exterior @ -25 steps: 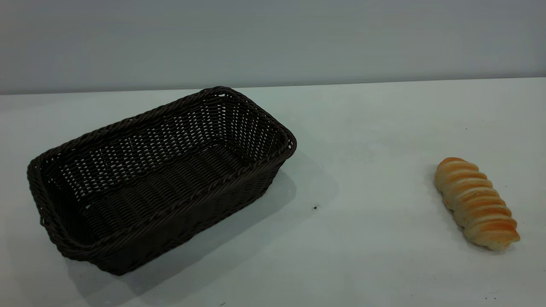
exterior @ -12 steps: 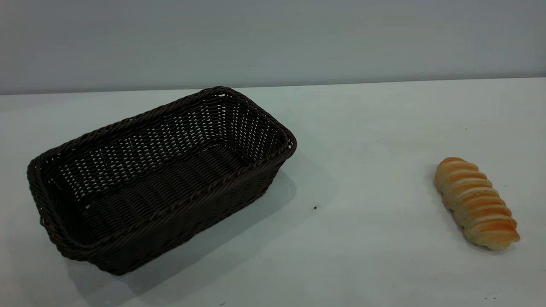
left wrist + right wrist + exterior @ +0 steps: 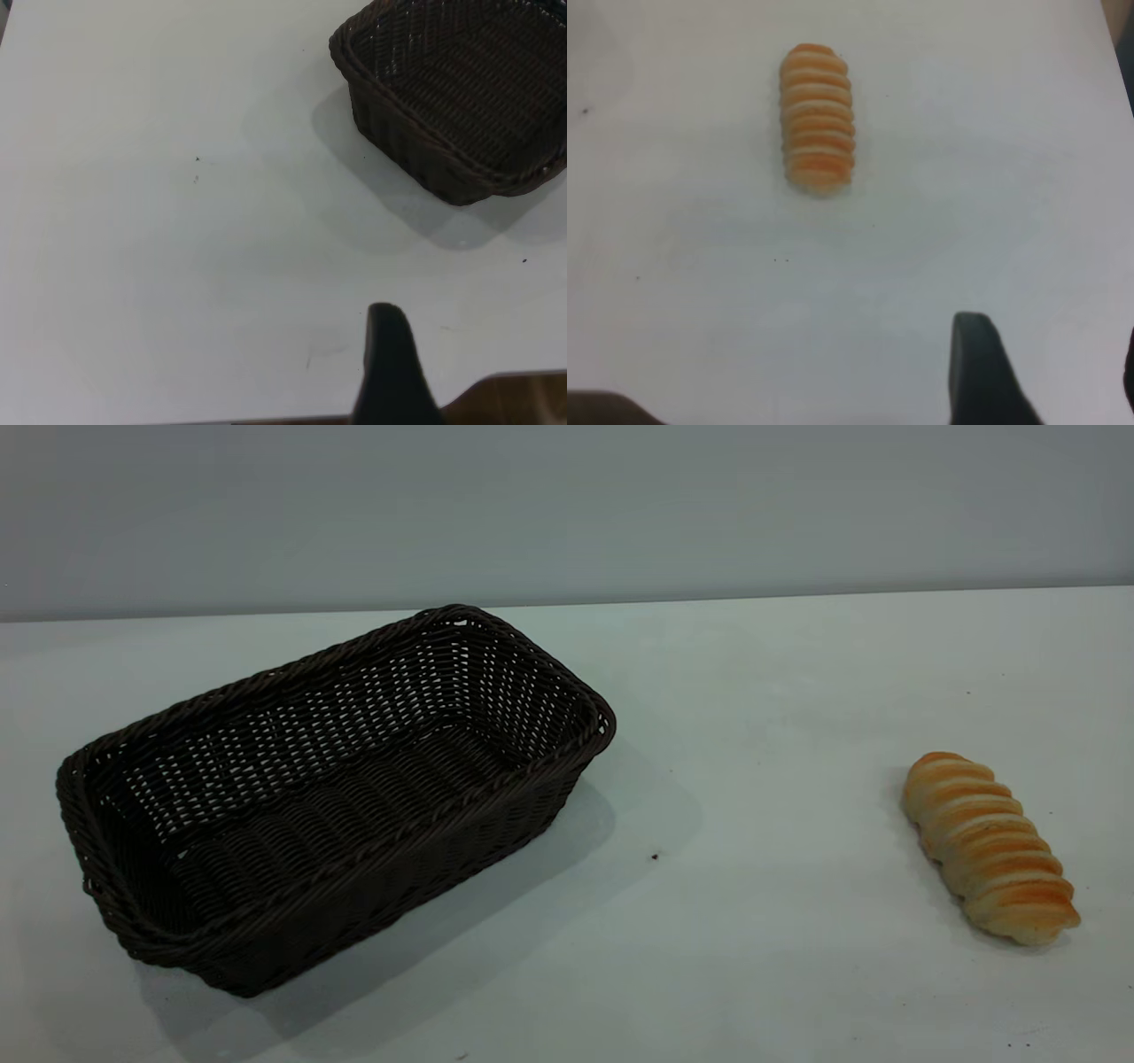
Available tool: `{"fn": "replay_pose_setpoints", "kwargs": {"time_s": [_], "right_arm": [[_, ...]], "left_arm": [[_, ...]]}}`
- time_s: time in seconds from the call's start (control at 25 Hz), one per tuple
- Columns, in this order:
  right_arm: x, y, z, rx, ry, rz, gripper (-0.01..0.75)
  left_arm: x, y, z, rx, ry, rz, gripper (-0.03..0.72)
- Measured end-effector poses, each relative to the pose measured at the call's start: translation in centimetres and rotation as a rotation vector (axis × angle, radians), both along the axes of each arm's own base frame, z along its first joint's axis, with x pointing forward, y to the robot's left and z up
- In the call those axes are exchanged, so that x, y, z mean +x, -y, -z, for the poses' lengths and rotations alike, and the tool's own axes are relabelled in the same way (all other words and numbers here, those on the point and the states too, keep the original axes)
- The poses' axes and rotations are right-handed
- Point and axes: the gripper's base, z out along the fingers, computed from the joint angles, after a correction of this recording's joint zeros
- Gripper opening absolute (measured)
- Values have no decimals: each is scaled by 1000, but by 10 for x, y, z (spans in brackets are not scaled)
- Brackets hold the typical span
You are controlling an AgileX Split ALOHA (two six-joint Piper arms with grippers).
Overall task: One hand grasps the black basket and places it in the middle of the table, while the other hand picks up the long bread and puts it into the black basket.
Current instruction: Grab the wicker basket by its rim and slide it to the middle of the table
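Lying well apart: black basket (image 3: pixel 337 797) nearer left gripper (image 3: pixel 390 372), long bread (image 3: pixel 819 119) pointing lengthwise toward right gripper (image 3: pixel 988 372); left jaws open, right jaws part open.

The long bread (image 3: pixel 819 124) lies flat on the white counter (image 3: pixel 992 159), its pale ridges crossing its golden-orange crust, nothing touching it. At about five o'clock from it, well apart, one dark finger (image 3: pixel 976 367) of the right gripper shows above the bare counter.

Plain grey wall (image 3: pixel 567 509) behind.
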Motion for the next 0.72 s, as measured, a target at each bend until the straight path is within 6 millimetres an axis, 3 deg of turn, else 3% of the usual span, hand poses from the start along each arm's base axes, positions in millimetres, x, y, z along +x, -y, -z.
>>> {"fn": "replay_pose_setpoints", "kwargs": {"time_s": [0.4,0.6,0.72], "right_arm": [[1,-1,-6,0,44,-17,365],[6,-8,-30,9,150,-98,371],[20,-10,-48,30,169,-115,371]], "left_arm": [[0,1,-2,-6,11,11,558],[-1,2,-30,-38,208,-5,558],[8,2,-44,-53,228,-10,558]]}}
